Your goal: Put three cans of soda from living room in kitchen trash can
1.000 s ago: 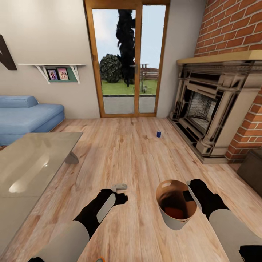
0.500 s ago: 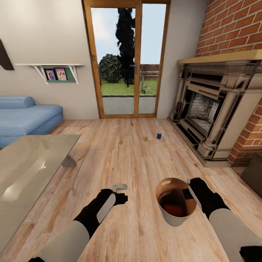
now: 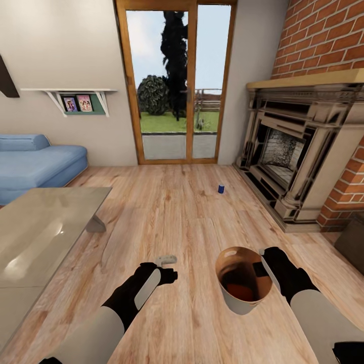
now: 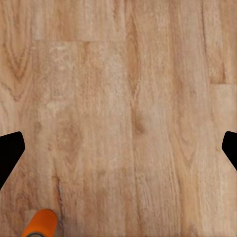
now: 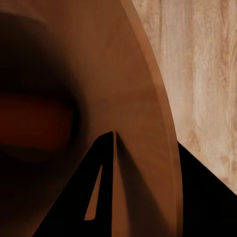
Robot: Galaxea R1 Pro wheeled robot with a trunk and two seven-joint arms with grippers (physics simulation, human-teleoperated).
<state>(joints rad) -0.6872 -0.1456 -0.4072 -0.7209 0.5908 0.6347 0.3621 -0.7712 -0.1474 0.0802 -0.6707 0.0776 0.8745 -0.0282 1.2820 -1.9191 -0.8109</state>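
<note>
**Robot in the living room, bin in hand, one can in and two still on the floor**

A robot looks down over both of its arms at a light wood floor [image 3: 192,212] in a living room. A brick fireplace [image 3: 298,151] stands to the right, a glass garden door [image 3: 177,81] straight ahead, a blue sofa [image 3: 35,162] and a glass-topped table [image 3: 40,232] to the left.

The right gripper [image 3: 268,265] holds a small round brown bin [image 3: 243,288] by its rim, just in front of the robot. In the right wrist view one finger [image 5: 101,197] lies inside the bin wall [image 5: 143,123] and the other outside, clamped on the rim. Something orange sits at the bottom of the bin [image 3: 241,291]; it looks like one soda can already dropped in.

A dark blue can [image 3: 221,188] stands upright on the floor, well ahead of the robot and near the fireplace hearth. Another orange can [image 4: 40,223] lies on the floor below the left arm, seen at the edge of the left wrist view.

So, as a judgement, about a third of the collecting is done. Two cans are left to gather, and the bin is not yet in the kitchen.

The left arm reaches forward and low, its gripper [image 3: 167,268] pointing at the floor. Its fingers are spread wide apart and hold nothing. The right arm is bent in close, keeping the bin roughly upright and tipped slightly toward the camera.
</note>
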